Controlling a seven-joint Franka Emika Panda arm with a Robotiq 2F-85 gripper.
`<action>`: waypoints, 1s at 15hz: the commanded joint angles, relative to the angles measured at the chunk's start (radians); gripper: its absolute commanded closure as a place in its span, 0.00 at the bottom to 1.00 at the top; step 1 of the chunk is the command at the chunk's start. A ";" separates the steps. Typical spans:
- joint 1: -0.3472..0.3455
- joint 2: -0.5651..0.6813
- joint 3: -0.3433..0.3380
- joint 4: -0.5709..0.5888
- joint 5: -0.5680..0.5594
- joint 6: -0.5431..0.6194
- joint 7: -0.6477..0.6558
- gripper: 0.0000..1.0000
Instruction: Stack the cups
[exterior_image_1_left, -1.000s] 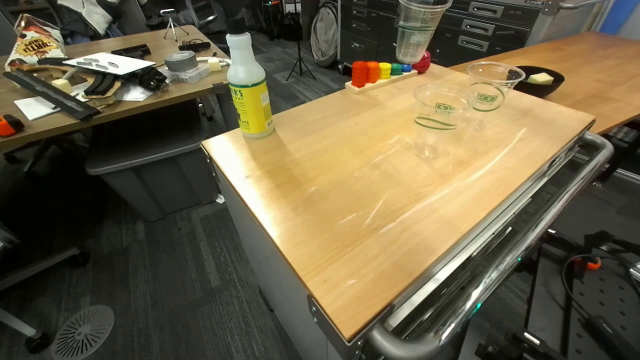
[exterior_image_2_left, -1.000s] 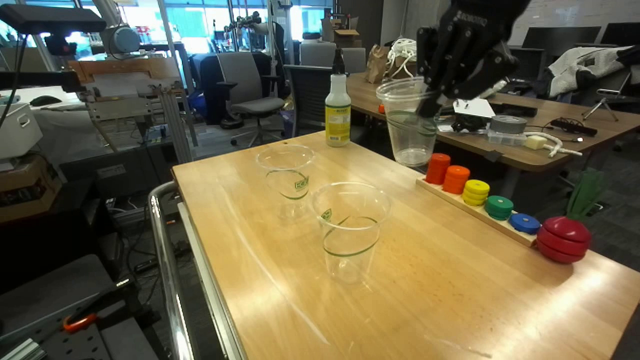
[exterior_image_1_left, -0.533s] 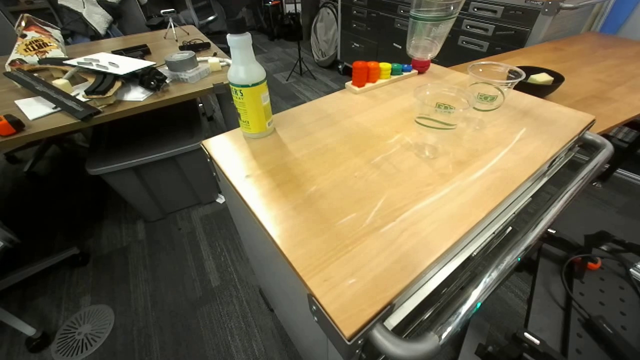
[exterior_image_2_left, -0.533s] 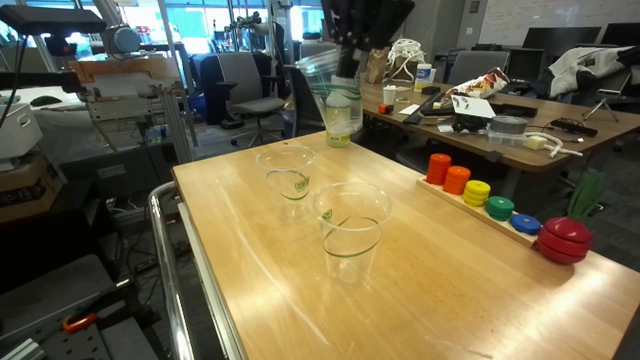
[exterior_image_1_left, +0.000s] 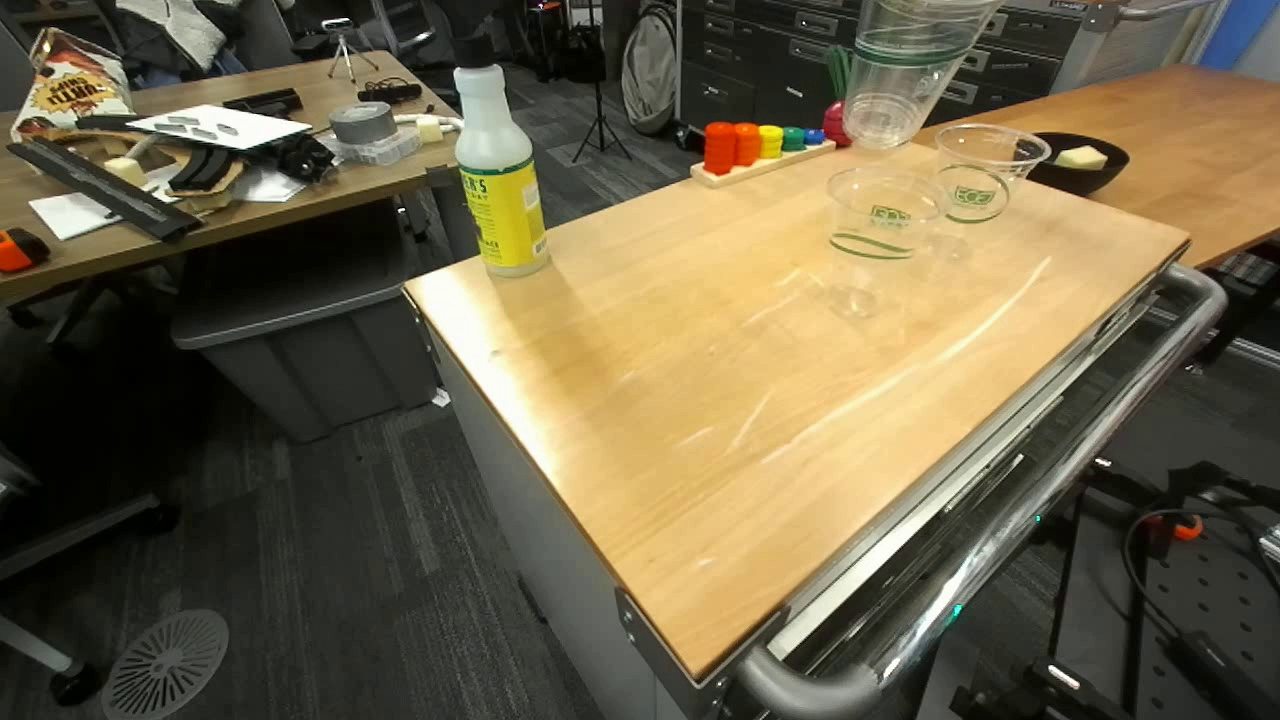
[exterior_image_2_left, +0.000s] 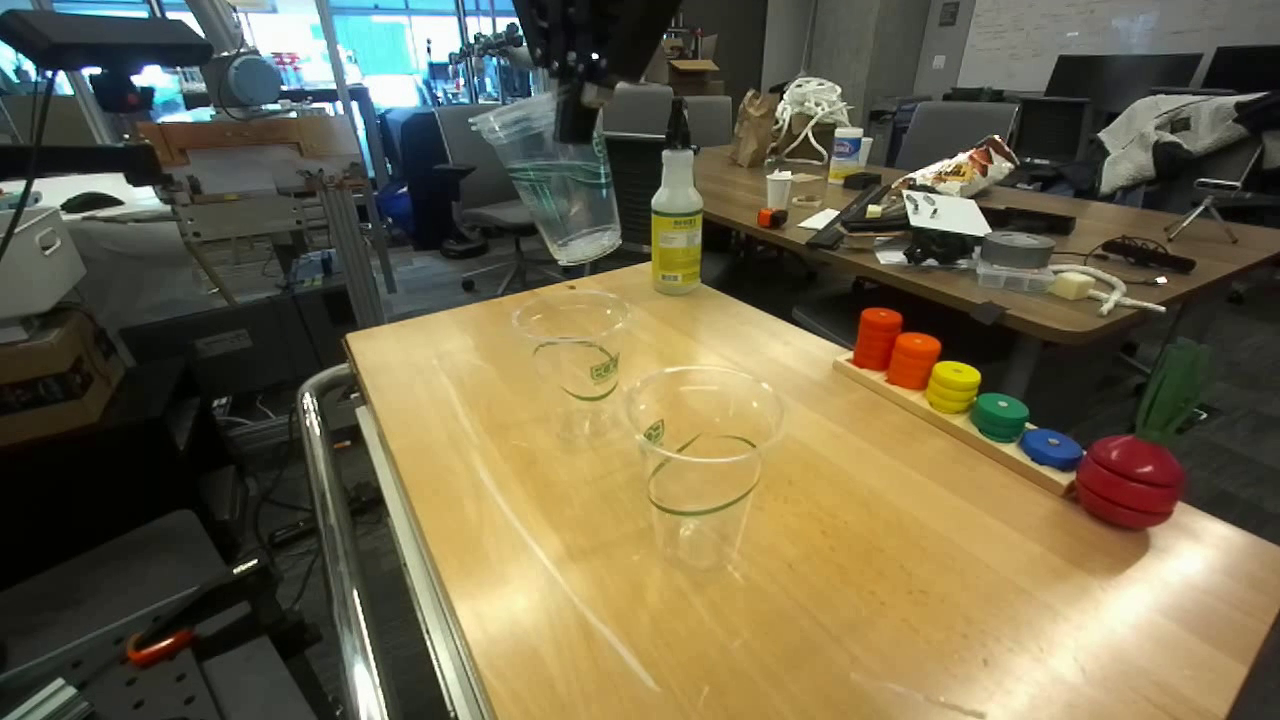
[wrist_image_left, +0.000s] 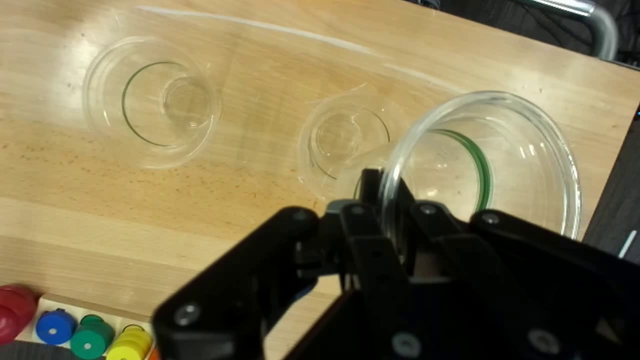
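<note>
Bluish daylight blazes through wide glass windows (exterior_image_2_left: 400, 40) back there; glare bleaches one edge of the rectangular light-brown wooden tabletop (exterior_image_1_left: 680, 380), and the wrist view softens the black jointed claw (wrist_image_left: 386, 192).

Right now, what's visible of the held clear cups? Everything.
The held cups look like clear plastic, wide at the rim and tapering to a narrower round base. Doubled rim lines and green bands suggest at least two nested; exact count unclear. They hang mouth up but tilted, raised above the tabletop. The gripper pinches the wall at the rim, one finger inside, one outside; nothing else is seen touching them.
</note>
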 joint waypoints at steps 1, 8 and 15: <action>0.015 -0.077 0.000 -0.078 -0.004 0.011 -0.020 0.98; 0.003 -0.021 -0.052 -0.068 0.047 0.012 -0.143 0.98; -0.011 0.084 -0.102 -0.025 0.148 -0.020 -0.304 0.98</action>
